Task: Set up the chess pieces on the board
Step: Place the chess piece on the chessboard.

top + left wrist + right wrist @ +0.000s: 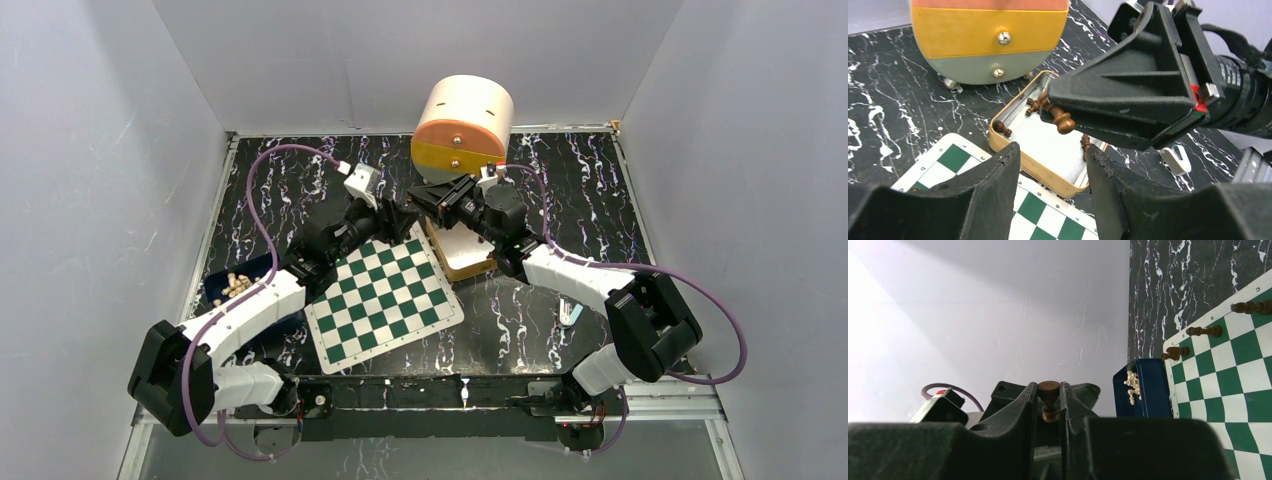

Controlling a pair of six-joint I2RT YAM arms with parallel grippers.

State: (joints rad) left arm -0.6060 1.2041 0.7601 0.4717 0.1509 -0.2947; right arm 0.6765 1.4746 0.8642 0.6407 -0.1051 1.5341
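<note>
The right gripper (1049, 390) is pinching a small dark brown wooden chess piece (1049, 400) between its pressed-in black fingers, and is holding it at a slant over the shallow tan metal tray (1048, 181), where a few loose brown pieces (1002, 128) are lying beneath it. The left gripper (1053, 155) is hovering with its fingers spread and nothing between them. The tray is sitting just past its fingertips, and the flat green-and-white checkered board (1045, 215) is lying directly below them, carrying three more placed pieces (1204, 331) along one edge.
</note>
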